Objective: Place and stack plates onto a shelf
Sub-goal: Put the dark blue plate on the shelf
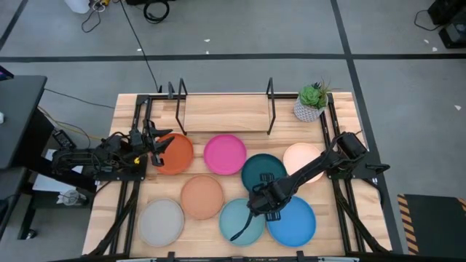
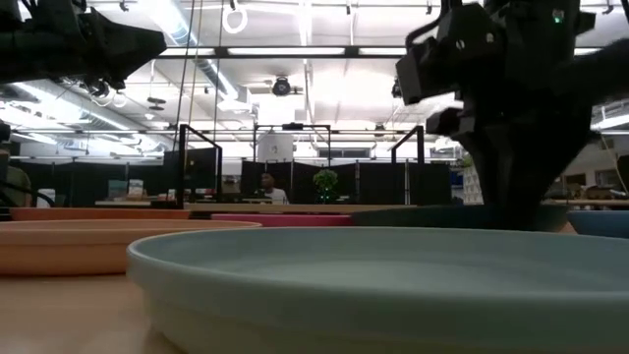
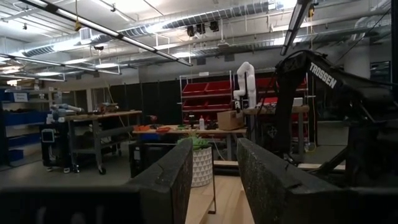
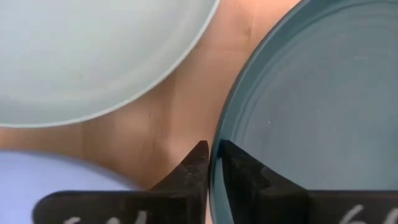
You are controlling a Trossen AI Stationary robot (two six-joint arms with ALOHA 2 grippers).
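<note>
Several round plates lie flat on the wooden table: orange (image 1: 175, 154), magenta (image 1: 224, 154), dark teal (image 1: 262, 169), pale pink (image 1: 302, 156), salmon (image 1: 202, 196), grey (image 1: 162, 222), light turquoise (image 1: 240, 222) and blue (image 1: 295, 222). The shelf (image 1: 222, 113), a light board between black wire uprights, stands at the far edge. My right gripper (image 4: 214, 162) points down over the dark teal plate's near rim and is shut on it. My left gripper (image 1: 156, 142) waits open at the table's left side beside the orange plate, with nothing between its fingers (image 3: 168, 180). My right gripper has the dark teal plate's near rim (image 4: 217, 140) between its two fingers, one finger (image 4: 242, 168) inside the plate and one (image 4: 196, 165) outside on the table side. The fingers come from above, pointing down. The plate lies on the table.
A small potted plant (image 1: 312, 102) stands at the far right corner beside the shelf. The light turquoise plate (image 4: 81, 56) and the blue plate (image 4: 37, 180) lie close to my right gripper's outer finger, with a strip of bare wood between them and the dark teal plate.
</note>
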